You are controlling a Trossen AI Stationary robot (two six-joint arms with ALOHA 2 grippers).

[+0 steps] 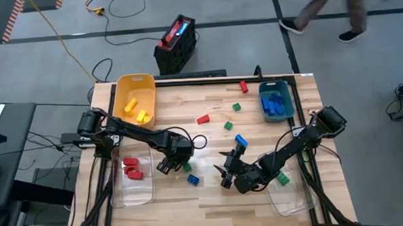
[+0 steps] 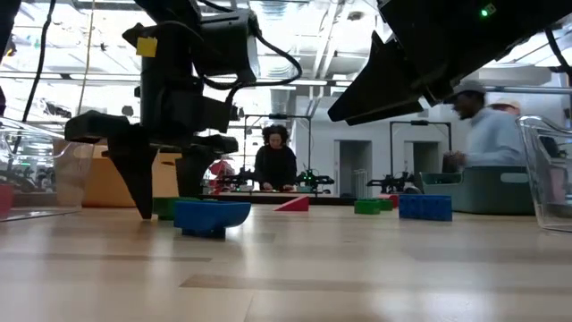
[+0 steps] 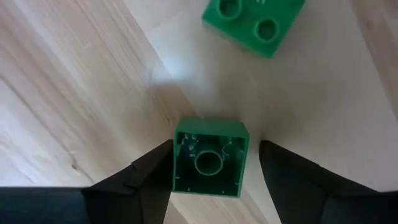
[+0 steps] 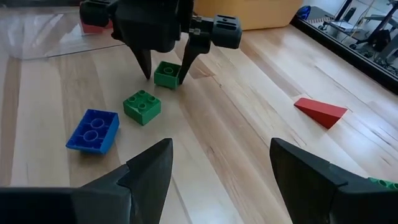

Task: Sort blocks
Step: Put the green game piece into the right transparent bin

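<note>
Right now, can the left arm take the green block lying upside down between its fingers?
Probably yes. The left gripper is open with a finger on either side of the upside-down green block, and nothing blocks the gap.

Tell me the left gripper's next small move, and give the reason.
Probably close the fingers. The left gripper stands open, pointing down at the table, with a green block lying upside down between its fingers, seemingly untouched on either side. Shutting should grip it for lifting.
</note>
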